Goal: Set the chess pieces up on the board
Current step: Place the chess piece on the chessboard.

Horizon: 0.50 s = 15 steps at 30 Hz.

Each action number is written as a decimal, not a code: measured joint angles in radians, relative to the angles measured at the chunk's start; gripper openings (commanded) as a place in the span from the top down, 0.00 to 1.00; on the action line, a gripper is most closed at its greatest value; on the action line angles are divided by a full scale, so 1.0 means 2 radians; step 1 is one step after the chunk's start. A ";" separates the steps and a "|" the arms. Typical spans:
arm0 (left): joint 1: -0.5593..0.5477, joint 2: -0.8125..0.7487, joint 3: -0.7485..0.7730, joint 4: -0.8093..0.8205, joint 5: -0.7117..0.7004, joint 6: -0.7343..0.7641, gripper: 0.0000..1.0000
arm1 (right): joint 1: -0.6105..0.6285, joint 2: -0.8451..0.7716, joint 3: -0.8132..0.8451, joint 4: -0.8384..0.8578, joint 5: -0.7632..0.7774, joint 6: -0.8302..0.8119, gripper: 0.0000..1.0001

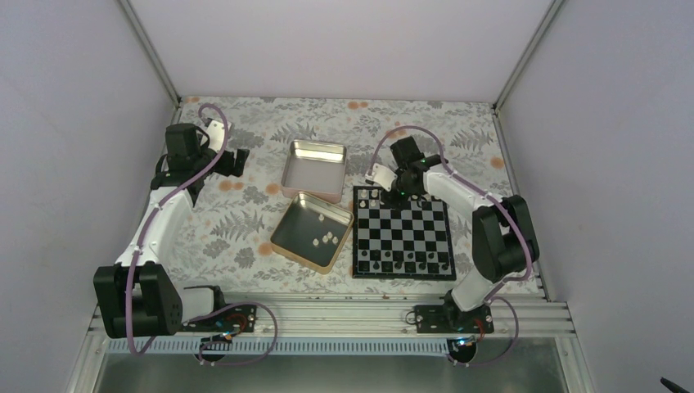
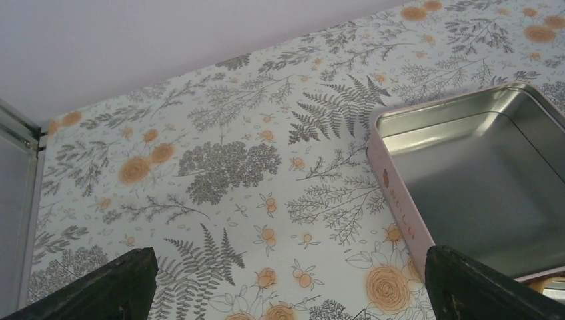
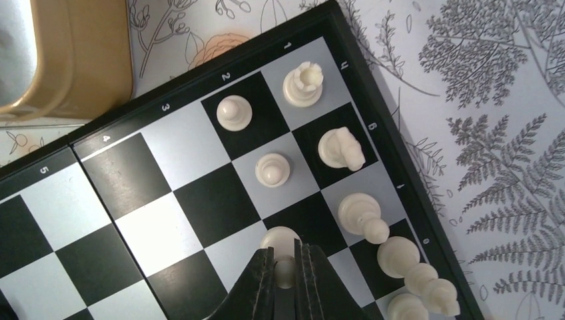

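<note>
Fingers: right gripper [image 3: 285,261] pinched narrow on a cream pawn [image 3: 280,239] in the board's second row; left gripper [image 2: 286,280] spread wide, holding nothing, above the floral table cover [image 2: 200,167].
Board [image 1: 403,275]: in front of the right arm.
Gold tin [image 1: 296,231]: just left of the board, holding a few loose chess pieces [image 1: 327,238].
Pink tin [image 1: 315,164]: behind the gold one.
Set at the board's far corner: rook [image 3: 303,83], knight [image 3: 340,148], two pawns.

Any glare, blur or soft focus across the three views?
Top external: even light, small black-and-silver chequered chessboard sharp but tiny. Left wrist: floral cloth crisp, soft sheen inside the shallow square metal tin, jaws dark, little detail. Right wrist: silver squares bright, cream-white pawn in the jaws sharp.
</note>
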 measured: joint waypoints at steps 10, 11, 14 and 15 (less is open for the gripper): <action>0.000 0.000 0.000 0.000 0.000 0.000 0.00 | -0.004 0.027 -0.006 0.000 0.001 -0.002 0.93; 0.000 0.000 0.000 0.000 0.000 0.000 0.00 | -0.004 0.030 -0.006 0.000 0.001 -0.002 0.93; 0.000 0.000 0.000 0.000 0.000 0.000 0.00 | -0.004 0.033 -0.006 0.000 0.002 -0.002 0.93; 0.000 0.000 0.000 0.000 0.000 0.000 0.00 | -0.005 0.033 -0.006 0.001 0.002 -0.002 0.93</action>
